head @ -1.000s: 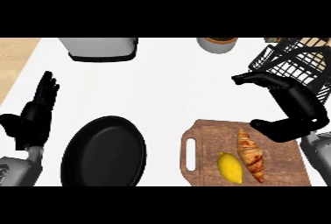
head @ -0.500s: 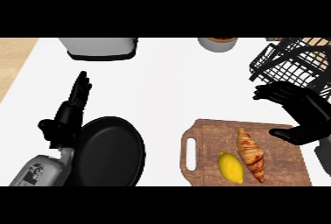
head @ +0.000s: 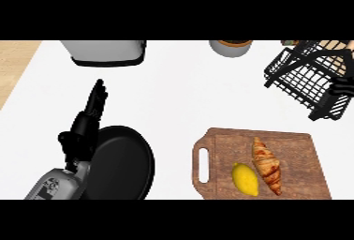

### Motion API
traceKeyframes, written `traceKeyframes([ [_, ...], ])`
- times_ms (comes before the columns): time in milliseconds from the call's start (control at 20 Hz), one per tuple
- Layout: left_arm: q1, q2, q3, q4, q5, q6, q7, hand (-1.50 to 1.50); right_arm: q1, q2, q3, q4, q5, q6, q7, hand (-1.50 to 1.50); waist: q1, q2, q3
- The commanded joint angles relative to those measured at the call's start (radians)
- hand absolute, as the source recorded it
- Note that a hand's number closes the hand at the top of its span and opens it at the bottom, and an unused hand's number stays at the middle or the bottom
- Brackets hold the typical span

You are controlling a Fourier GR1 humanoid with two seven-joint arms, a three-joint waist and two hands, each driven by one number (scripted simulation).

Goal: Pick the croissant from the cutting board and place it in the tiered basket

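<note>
White counter lies open between cutting board [head: 290,140] and tiered basket [head: 304,75] — left hand [head: 86,124] straight-fingered.

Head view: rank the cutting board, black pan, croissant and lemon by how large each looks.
1. Cutting board and black pan: similar, both cut by the lower edge, so unranked.
2. Croissant.
3. Lemon.

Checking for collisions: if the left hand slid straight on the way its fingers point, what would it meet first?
The left hand points up the counter towards the grey appliance. That would likely be first; the way before it looks free, though depth is unclear.
</note>
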Motion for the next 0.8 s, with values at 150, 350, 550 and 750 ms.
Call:
traceKeyframes([
  [150, 0.018, -0.004, -0.009, -0.008, -0.014, 0.009, 0.006, 0.00, -0.105, -0.193, -0.024, -0.328, 0.337, 0.066, -0.002, -1.50, -0.008, -0.014, 0.000],
  [350, -0.004, -0.003, 0.013, -0.010, 0.004, -0.001, 0.036, 0.00, -0.104, -0.164, 0.052, -0.564, 0.518, -0.018, 0.062, -1.50, -0.005, -0.006, 0.000],
  [550, 0.008, -0.014, 0.011, -0.015, -0.017, 0.008, 0.019, 0.00, -0.045, -0.152, 0.124, -0.749, 0.619, -0.063, 0.189, -1.50, -0.005, -0.003, -0.001],
  [750, -0.043, -0.098, -0.034, 0.047, -0.068, 0.023, 0.005, 0.00, -0.111, -0.083, 0.253, -0.759, 0.639, -0.040, 0.368, -1.50, 0.021, 0.008, -0.003],
])
